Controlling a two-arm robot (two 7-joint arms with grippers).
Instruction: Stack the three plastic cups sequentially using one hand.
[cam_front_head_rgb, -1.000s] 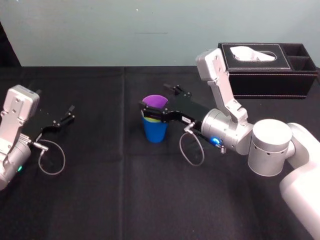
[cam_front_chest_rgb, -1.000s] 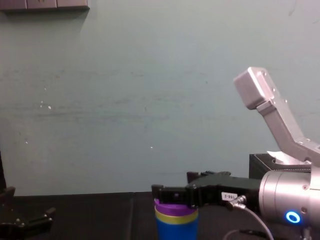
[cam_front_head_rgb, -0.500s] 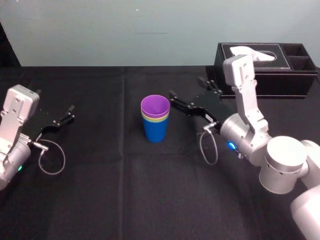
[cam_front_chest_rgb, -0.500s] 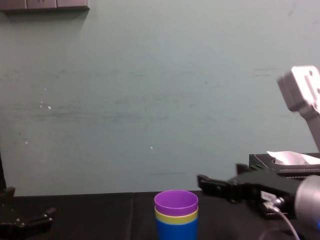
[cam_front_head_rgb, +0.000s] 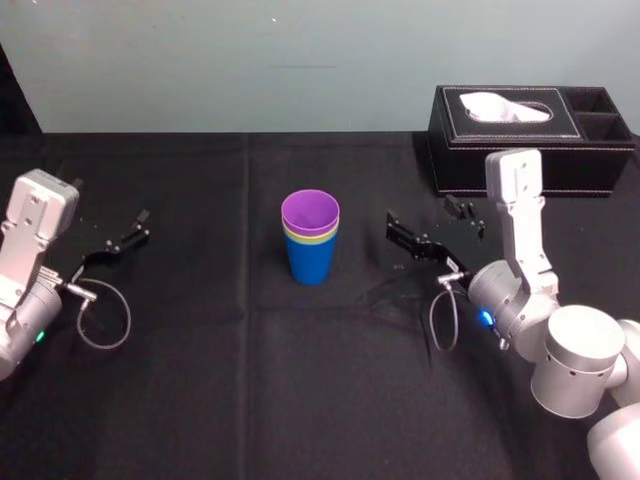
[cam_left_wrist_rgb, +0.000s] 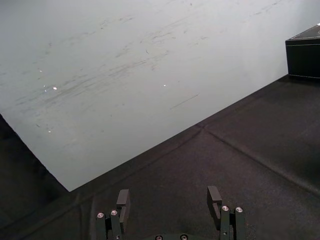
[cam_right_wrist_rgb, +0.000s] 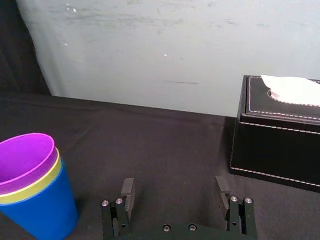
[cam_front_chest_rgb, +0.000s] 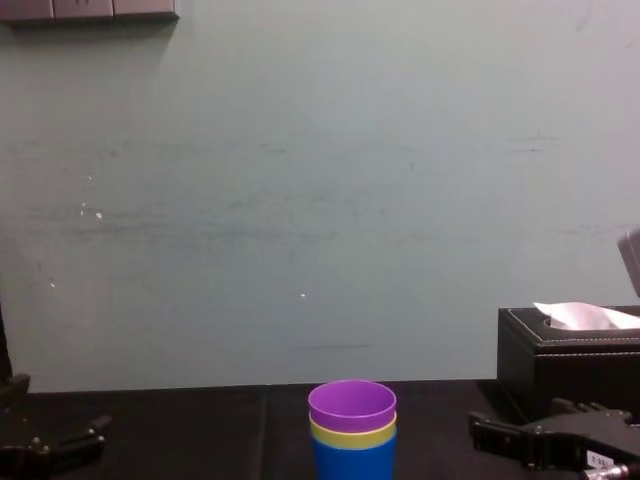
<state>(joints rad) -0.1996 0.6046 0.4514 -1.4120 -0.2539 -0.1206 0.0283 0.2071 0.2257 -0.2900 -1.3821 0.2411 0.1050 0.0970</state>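
Note:
The three plastic cups stand nested in one upright stack on the black table: the purple cup (cam_front_head_rgb: 310, 212) on top, the yellow-green cup (cam_front_head_rgb: 312, 237) showing as a band, the blue cup (cam_front_head_rgb: 311, 262) at the bottom. The chest view shows the same stack from the side, purple cup (cam_front_chest_rgb: 352, 404) over blue cup (cam_front_chest_rgb: 352, 462). My right gripper (cam_front_head_rgb: 420, 213) hovers open to the right of the stack, clear of it, with nothing between its fingers (cam_right_wrist_rgb: 127, 188). Parked at the far left, my left gripper (cam_front_head_rgb: 142, 226) stands open and empty.
A black leather tissue box (cam_front_head_rgb: 530, 140) with white tissue sits at the back right, behind my right arm. A black cloth (cam_front_head_rgb: 200, 380) covers the table. A pale green wall (cam_front_chest_rgb: 300, 200) closes off the back.
My right gripper has drawn back to the right and lower, away from the stack. The stack and left arm have not moved.

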